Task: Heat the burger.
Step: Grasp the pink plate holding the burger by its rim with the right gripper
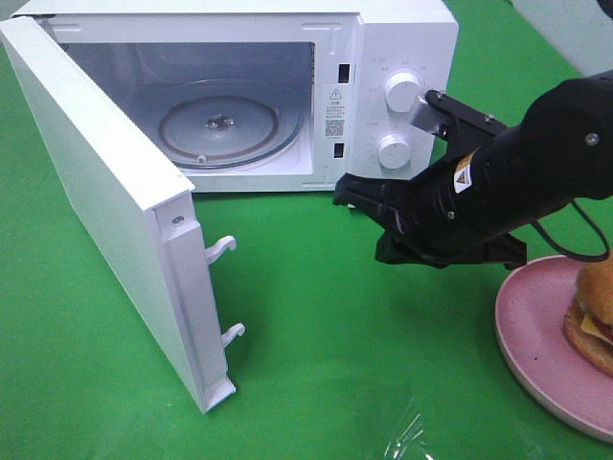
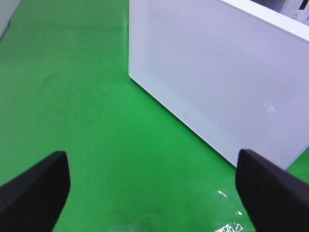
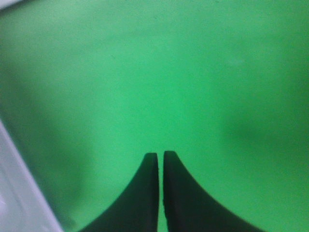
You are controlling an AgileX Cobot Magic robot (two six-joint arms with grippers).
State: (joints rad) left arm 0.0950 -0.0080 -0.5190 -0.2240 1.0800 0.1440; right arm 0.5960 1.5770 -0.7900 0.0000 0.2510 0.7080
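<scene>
Right pincer is clenched, empty, before the open white box microwave. The glossy golden-brown layered burger sits upright on a round pink plate at its four o'clock, nearer this arm. Left pincer stands released, empty.

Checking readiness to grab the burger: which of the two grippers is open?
The left gripper: its fingers stand wide apart, while the right gripper has its fingers nearly touching.
</scene>
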